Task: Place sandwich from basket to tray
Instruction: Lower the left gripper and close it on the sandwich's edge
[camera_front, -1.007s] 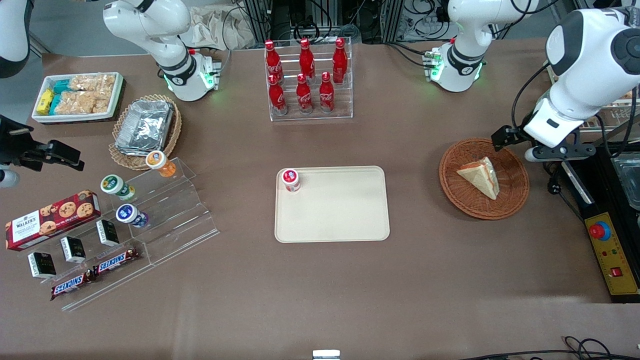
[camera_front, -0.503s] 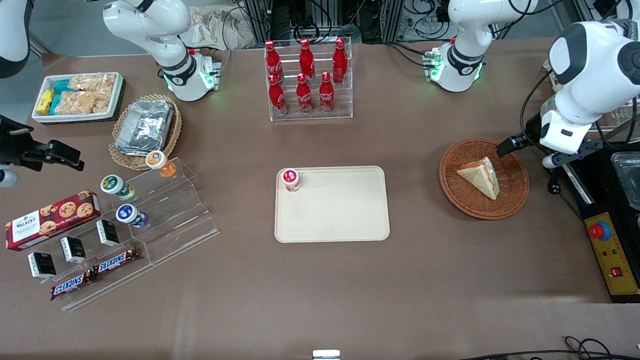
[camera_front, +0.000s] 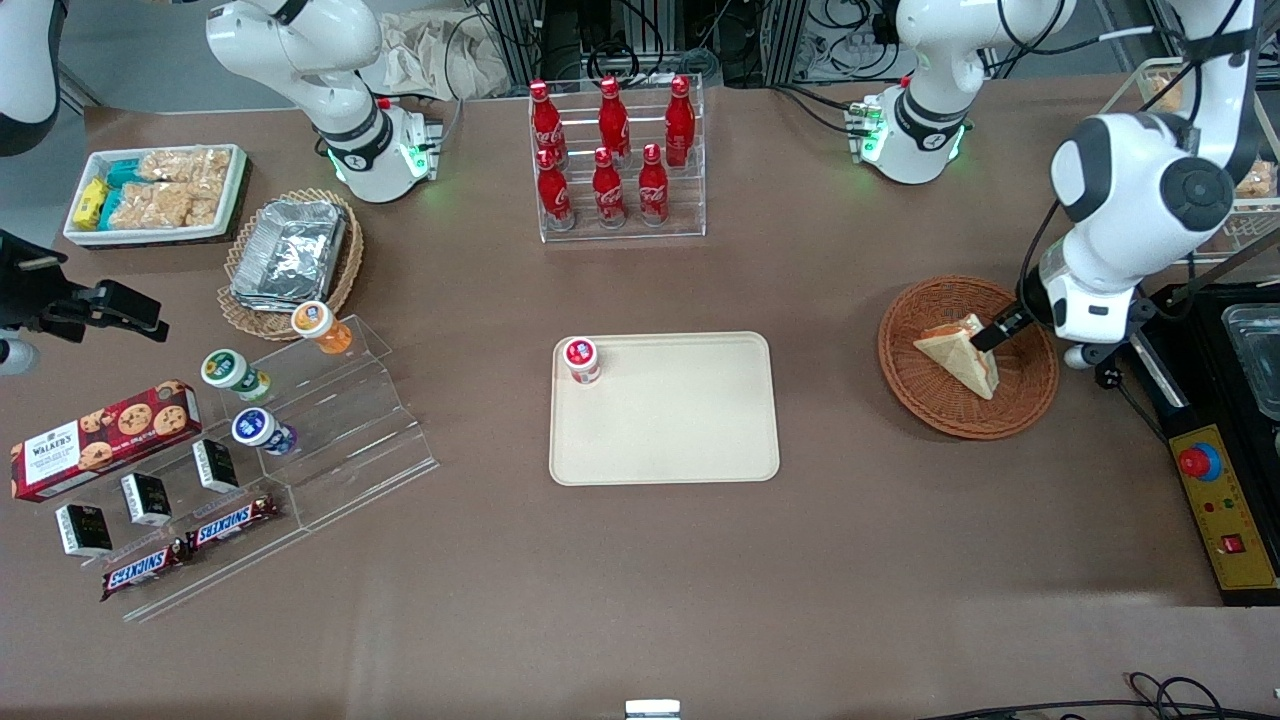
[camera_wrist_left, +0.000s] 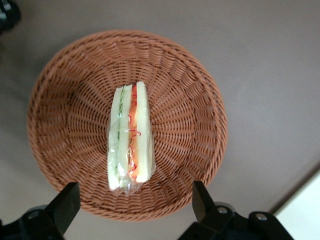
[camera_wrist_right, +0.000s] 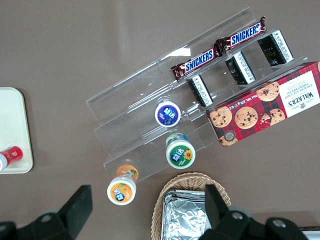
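Note:
The sandwich (camera_front: 962, 352) is a wrapped white-bread wedge with red and green filling, lying in the round reddish-brown wicker basket (camera_front: 1030, 395) toward the working arm's end of the table. It also shows in the left wrist view (camera_wrist_left: 130, 136), on edge in the basket (camera_wrist_left: 190, 90). My left gripper (camera_front: 1000, 328) hangs above the basket's middle, its fingers open wide, with nothing between them; it also shows in the left wrist view (camera_wrist_left: 134, 202). The cream-beige tray (camera_front: 680, 440) lies at mid-table.
A small red-capped cup (camera_front: 582, 360) stands on the tray's corner. A rack of red bottles (camera_front: 615, 160) stands farther from the camera. A black control box (camera_front: 1225, 520) and a clear plastic tub lie beside the basket. Snacks and clear steps (camera_front: 330, 430) lie toward the parked arm's end.
My left arm has swung down and inward over the basket; the gripper now hangs above the sandwich's edge. The sandwich and basket have not moved.

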